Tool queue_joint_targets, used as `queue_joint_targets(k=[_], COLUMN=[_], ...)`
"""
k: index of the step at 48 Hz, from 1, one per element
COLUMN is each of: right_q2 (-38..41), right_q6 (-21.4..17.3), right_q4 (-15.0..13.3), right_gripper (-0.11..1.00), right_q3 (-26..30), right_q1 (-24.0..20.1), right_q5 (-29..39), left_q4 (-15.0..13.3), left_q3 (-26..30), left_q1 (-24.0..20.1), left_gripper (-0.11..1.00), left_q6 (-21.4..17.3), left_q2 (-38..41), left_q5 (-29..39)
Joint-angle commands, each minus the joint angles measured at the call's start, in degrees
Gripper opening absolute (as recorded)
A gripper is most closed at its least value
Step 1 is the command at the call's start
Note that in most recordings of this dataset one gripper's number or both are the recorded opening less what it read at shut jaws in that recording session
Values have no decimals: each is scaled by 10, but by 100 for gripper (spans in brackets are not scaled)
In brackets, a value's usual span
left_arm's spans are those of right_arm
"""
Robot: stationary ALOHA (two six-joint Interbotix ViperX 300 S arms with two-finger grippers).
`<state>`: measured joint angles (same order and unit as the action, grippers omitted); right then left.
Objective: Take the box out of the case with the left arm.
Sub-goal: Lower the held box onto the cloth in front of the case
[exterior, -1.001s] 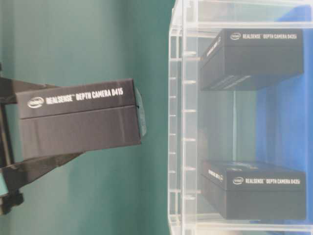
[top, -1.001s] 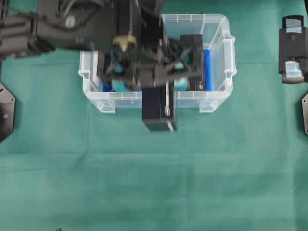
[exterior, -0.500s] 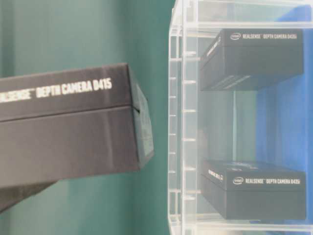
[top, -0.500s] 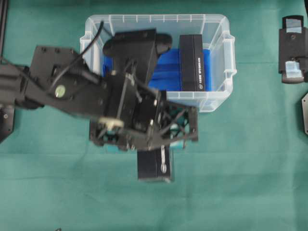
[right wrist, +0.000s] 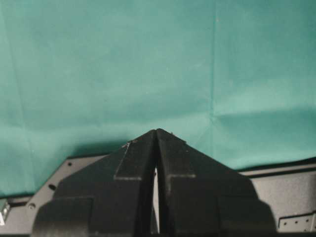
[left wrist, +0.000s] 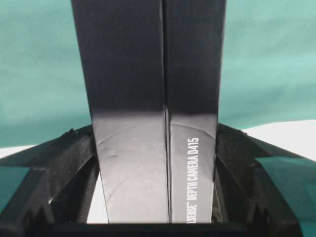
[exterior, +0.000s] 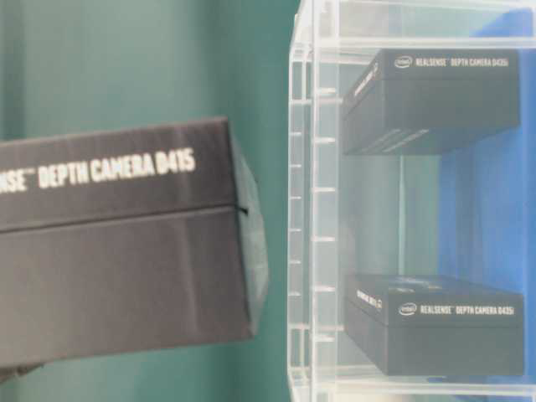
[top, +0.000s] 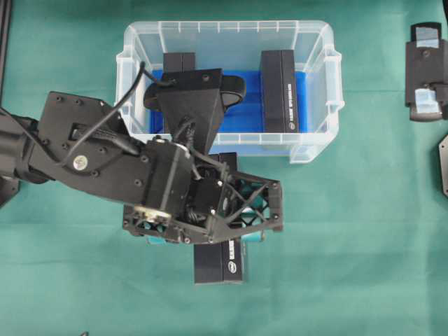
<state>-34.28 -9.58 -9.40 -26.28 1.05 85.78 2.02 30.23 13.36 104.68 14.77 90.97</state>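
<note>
Fingers (left wrist: 276, 173) of the left arm (top: 91, 150) are closed on the box (top: 219, 260), which hangs over the green bench (top: 350, 245) at 6 o'clock from the case (top: 318, 143), its long axis running from 12 to 6.

A green cloth (top: 350, 245) covers the bench, smooth and flat except for some faint creases across it.

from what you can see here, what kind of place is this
Probably a robotics lab bench: a green cloth covers the table, two black robot arms work over it, and a clear case holds boxed depth cameras. The left tool grips one box.
</note>
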Motion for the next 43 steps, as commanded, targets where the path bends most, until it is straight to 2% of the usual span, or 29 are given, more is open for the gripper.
queue_joint_targets(k=[1, 11, 19, 30, 43], right_q2=[-2, -2, -1, -2, -1], right_q6=[-1, -1, -1, -1, 1], right_q4=[-1, -1, -1, -1, -1], right_gripper=[0, 0, 0, 0, 0], right_q3=[6, 7, 6, 6, 5], right_q1=[0, 0, 1, 0, 0], right_q5=[-1, -1, -2, -1, -2], left_q4=[3, 4, 5, 5, 5], left_q3=[6, 1, -35, -114, -237], left_q1=[-1, -1, -1, 0, -1], left_gripper=[60, 60, 60, 60, 60], left_q6=[0, 2, 2, 1, 2], left_q2=[-32, -31, -33, -33, -31], left_q5=[-1, -1, -11, -87, -197])
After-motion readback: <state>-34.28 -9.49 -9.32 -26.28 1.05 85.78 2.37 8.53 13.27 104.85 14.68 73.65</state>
